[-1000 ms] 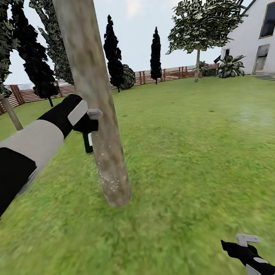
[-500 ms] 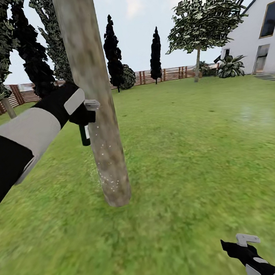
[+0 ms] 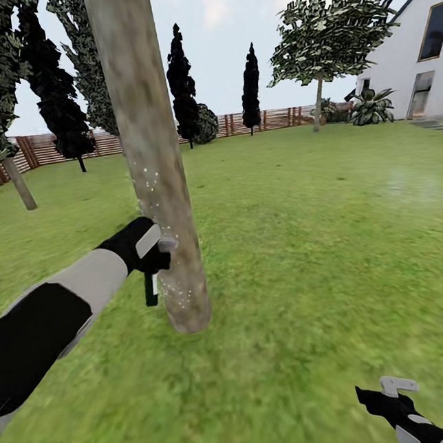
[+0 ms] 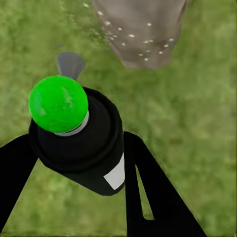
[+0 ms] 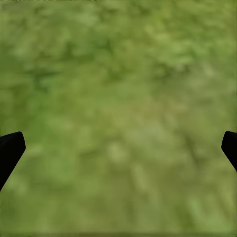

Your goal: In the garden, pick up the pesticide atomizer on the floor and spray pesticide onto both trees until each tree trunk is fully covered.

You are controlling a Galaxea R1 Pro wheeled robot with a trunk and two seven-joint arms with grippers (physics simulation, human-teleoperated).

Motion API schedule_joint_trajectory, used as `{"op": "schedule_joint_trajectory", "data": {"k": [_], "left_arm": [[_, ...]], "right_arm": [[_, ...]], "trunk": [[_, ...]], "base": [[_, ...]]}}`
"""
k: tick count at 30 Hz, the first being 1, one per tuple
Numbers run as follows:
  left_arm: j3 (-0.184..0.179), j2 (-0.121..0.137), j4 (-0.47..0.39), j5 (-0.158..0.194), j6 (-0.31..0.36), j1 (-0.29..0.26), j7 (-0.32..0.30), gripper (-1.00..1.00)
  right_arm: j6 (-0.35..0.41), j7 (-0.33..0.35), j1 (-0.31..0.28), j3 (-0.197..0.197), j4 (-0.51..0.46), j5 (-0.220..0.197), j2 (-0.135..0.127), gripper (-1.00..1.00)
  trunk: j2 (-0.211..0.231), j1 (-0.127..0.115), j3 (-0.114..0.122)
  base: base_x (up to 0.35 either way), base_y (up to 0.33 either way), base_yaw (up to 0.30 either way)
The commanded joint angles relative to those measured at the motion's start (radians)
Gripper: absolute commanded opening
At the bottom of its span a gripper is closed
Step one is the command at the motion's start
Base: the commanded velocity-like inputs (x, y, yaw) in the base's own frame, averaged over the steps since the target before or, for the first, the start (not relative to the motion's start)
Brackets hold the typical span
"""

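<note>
A thick mottled grey-brown tree trunk [image 3: 158, 187] rises from the grass just ahead, dotted with white specks from mid-height down to its base. My left gripper [image 3: 159, 247] is low against the trunk's left side, shut on the pesticide atomizer [image 3: 150, 291], whose dark body hangs below the fingers. In the left wrist view the atomizer [image 4: 81, 148] is a black canister with a green tip [image 4: 58, 103], held between my black fingers [image 4: 143, 187] and facing the speckled trunk [image 4: 143, 29]. A second leafy tree [image 3: 318, 102] stands far off at the right. My right gripper [image 3: 398, 388] hangs open over grass [image 5: 118, 108].
Green lawn [image 3: 307, 239] spreads all round the trunk. A brown slat fence [image 3: 271, 118] runs along the back with dark narrow trees [image 3: 181, 81] before it. A white house [image 3: 416, 59] with broad-leaved plants [image 3: 372, 107] stands at the right. Another thin trunk [image 3: 20, 184] is at the left.
My left arm has dropped from mid-trunk height to the trunk's lower part, atomizer still held. White specks now reach higher up the trunk. The right arm and the view have not moved.
</note>
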Motion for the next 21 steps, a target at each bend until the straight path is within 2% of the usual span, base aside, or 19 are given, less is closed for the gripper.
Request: {"op": "schedule_joint_trajectory", "data": {"k": [1, 3, 6, 8, 12, 14, 17, 19, 21], "left_arm": [[-0.007, 0.0, -0.002, 0.005, -0.001, 0.027, 0.007, -1.0], [-0.007, 0.0, -0.003, 0.004, -0.014, 0.089, 0.005, -1.0], [-0.007, 0.0, -0.005, 0.004, -0.022, 0.154, 0.004, -1.0], [-0.007, 0.0, -0.006, 0.004, -0.053, 0.213, 0.004, -1.0], [-0.007, 0.0, -0.006, 0.004, -0.082, 0.28, 0.004, -1.0], [-0.007, 0.0, -0.005, 0.005, -0.094, 0.292, 0.003, -1.0], [-0.006, 0.001, -0.004, 0.008, -0.238, 0.36, 0.001, -1.0], [-0.005, 0.002, -0.003, 0.008, -0.306, 0.409, 0.001, -1.0], [-0.004, 0.006, -0.001, 0.009, -0.349, 0.426, 0.001, -1.0]], "right_arm": [[-0.003, 0.003, 0.0, 0.007, 0.001, -0.01, 0.0, 1.0], [-0.003, 0.003, -0.001, 0.007, 0.001, -0.01, 0.0, 1.0], [-0.003, 0.003, -0.001, 0.007, 0.001, -0.01, 0.001, 1.0], [-0.003, 0.003, -0.001, 0.007, 0.001, -0.01, 0.001, 1.0], [-0.003, 0.003, -0.001, 0.007, 0.001, -0.01, 0.001, 1.0], [-0.003, 0.003, 0.0, 0.008, 0.001, -0.01, 0.001, 1.0], [-0.003, 0.003, 0.0, 0.008, 0.001, -0.01, 0.001, 1.0], [-0.003, 0.003, 0.0, 0.007, 0.001, -0.01, 0.001, 1.0], [-0.003, 0.003, 0.0, 0.008, 0.001, -0.01, 0.001, 1.0]], "trunk": [[-0.001, 0.0, -0.001], [-0.001, 0.0, -0.001], [-0.001, 0.0, -0.001], [-0.001, 0.0, -0.001], [-0.001, 0.0, -0.001], [-0.001, 0.0, -0.001], [-0.001, 0.0, -0.001], [-0.001, 0.0, -0.001], [-0.001, 0.0, -0.001]], "base": [[0.0, 0.0, 0.0], [0.0, 0.0, 0.0], [0.0, 0.0, 0.0], [0.0, 0.0, 0.0], [0.0, 0.0, 0.0], [0.0, 0.0, 0.0], [0.0, 0.0, 0.072], [0.0, -0.009, 0.216], [0.0, -0.17, 0.222]]}}
